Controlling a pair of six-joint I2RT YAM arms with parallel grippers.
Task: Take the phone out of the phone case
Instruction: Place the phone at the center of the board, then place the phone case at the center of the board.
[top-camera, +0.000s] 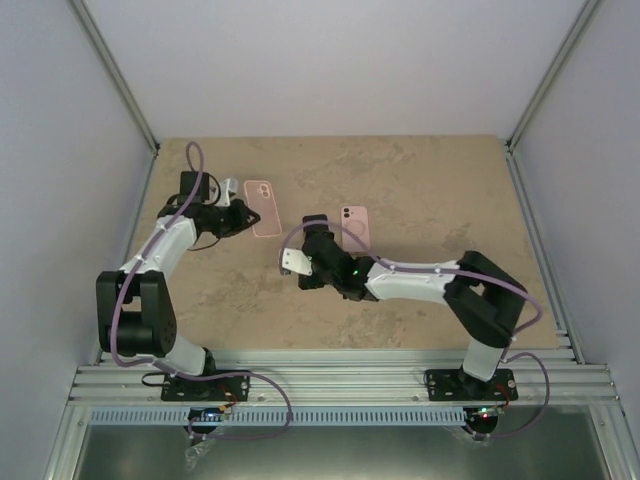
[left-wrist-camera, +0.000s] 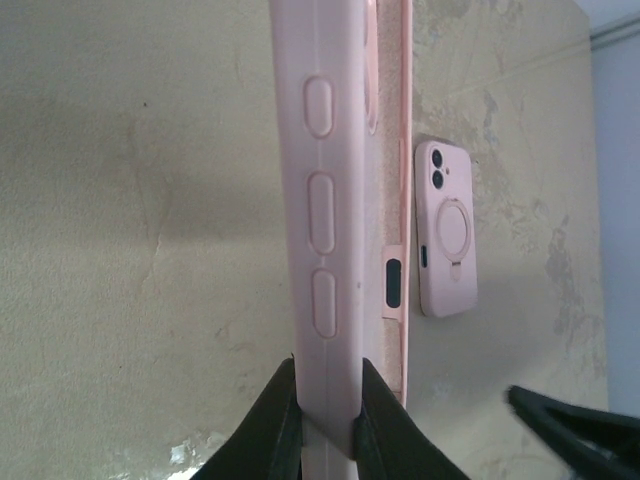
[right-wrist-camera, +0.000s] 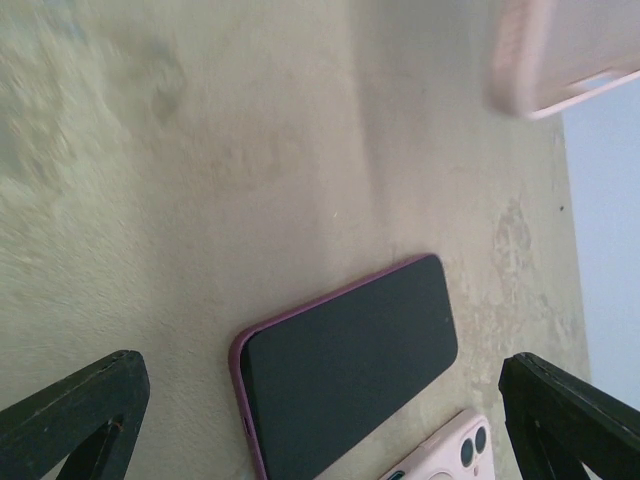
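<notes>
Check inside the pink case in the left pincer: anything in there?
Looks empty: the case shows its bare inner side, with nothing seated in it. Part of its left edge is hidden by the left pincer.

A beige, stone-patterned tabletop (top-camera: 420, 180) is enclosed by pale walls (top-camera: 330, 60) behind and at both sides. A ribbed metal rail (top-camera: 340, 378) runs along the tabletop's near edge; slanted metal posts (top-camera: 113, 75) rise from its far corners.
</notes>
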